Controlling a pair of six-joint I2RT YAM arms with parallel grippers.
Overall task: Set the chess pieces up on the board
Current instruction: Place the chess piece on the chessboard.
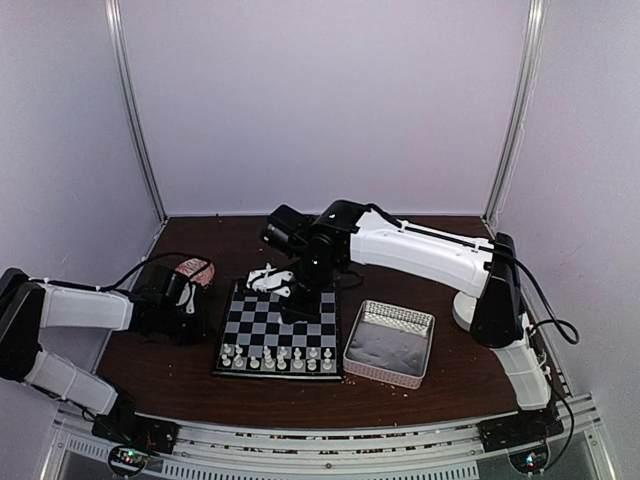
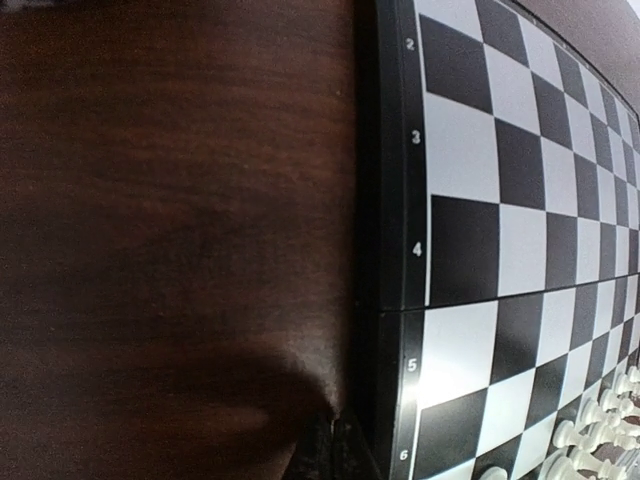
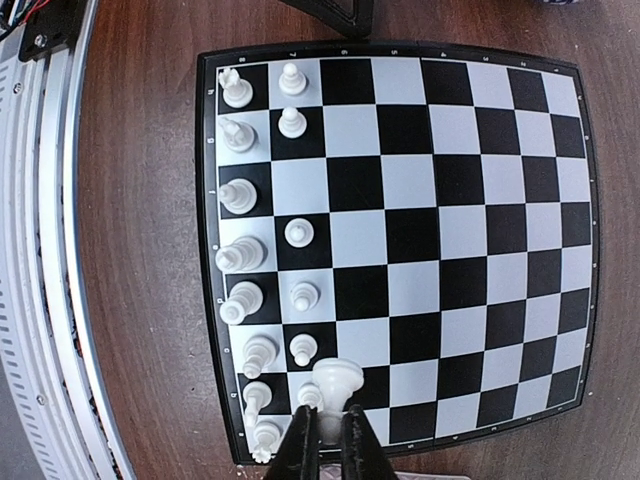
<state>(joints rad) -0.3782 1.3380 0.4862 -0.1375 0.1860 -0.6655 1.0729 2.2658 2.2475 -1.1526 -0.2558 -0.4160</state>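
Right claw (image 3: pixel 328 425) clamps a pawn (image 3: pixel 337 380) at 6 o'clock of the board (image 3: pixel 465 230); left claw (image 1: pixel 190 310) closed. Lower it upright, clear of neighbouring chess pieces (image 3: pixel 303 295).

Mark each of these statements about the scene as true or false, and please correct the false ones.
1. The right gripper is shut on a white pawn over the board. True.
2. The clear tray lies left of the board. False: in the top view it lies to the board's right.
3. The standing pieces occupy the rows nearest the arm bases. True.
4. The left gripper hangs over the board's middle. False: it is beside the board's left edge, over the table.
5. Black pieces stand on the board. False: only white ones show.
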